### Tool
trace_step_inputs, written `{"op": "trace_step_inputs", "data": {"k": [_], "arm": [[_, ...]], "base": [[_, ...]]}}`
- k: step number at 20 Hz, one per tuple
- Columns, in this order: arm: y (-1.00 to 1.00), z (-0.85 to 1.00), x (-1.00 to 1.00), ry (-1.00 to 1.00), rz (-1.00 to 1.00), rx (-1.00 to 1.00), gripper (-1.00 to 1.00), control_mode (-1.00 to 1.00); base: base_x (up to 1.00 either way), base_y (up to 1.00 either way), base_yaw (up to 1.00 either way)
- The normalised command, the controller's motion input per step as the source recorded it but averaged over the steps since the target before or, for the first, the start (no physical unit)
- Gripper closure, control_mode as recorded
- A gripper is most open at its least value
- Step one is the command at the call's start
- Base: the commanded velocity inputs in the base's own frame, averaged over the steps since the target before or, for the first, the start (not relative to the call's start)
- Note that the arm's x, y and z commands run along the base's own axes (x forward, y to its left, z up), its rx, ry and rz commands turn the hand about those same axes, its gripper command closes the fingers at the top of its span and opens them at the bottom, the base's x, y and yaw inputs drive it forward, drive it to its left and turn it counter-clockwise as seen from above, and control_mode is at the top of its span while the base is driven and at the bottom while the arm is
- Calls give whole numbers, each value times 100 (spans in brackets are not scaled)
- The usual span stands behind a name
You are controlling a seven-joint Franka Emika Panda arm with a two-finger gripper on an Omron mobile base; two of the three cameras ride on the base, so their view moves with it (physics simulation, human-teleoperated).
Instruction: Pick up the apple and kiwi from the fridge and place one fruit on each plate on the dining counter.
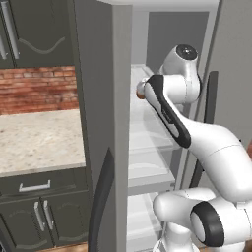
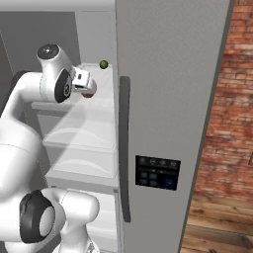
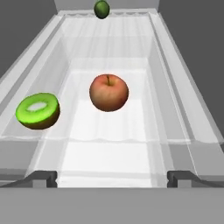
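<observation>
Red-orange apple (image 3: 109, 92) sits upright mid-shelf in the fridge (image 3: 175, 65), halved green kiwi (image 3: 38, 110) near its left.

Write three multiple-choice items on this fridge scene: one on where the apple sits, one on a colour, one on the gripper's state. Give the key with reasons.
1. In the hand view, where is the apple relative to the cut kiwi?
A. To its right, apart from it
B. Stacked on top of it
C. Hidden behind it

2. What colour is the small round fruit at the back of the fridge shelf?
A. Yellow
B. Dark green
C. Purple

3. What state is the gripper in?
A. Shut on the apple
B. Shut on the kiwi
C. Open, holding nothing

Key: 1 A, a clear gap of shelf separates them. 2 B, it reads dark green. 3 C, the fingertips stand wide apart short of the apple.
</observation>
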Motion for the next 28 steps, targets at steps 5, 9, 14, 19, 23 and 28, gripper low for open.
{"op": "trace_step_inputs", "data": {"k": [5, 9, 14, 19, 23, 28], "arm": [[-6, 0, 36, -1, 0, 7, -100, -100], [0, 10, 96, 7, 0, 0, -100, -100], [0, 7, 49, 3, 0, 0, -100, -100], [2, -32, 20, 6, 0, 0, -100, -100], [6, -11, -38, 1, 0, 0, -100, -100], [11, -2, -5, 0, 1, 0, -100, -100]], "base": [[0, 0, 0], [0, 0, 0], [0, 0, 0], [0, 0, 0], [0, 0, 0], [0, 0, 0]]}}
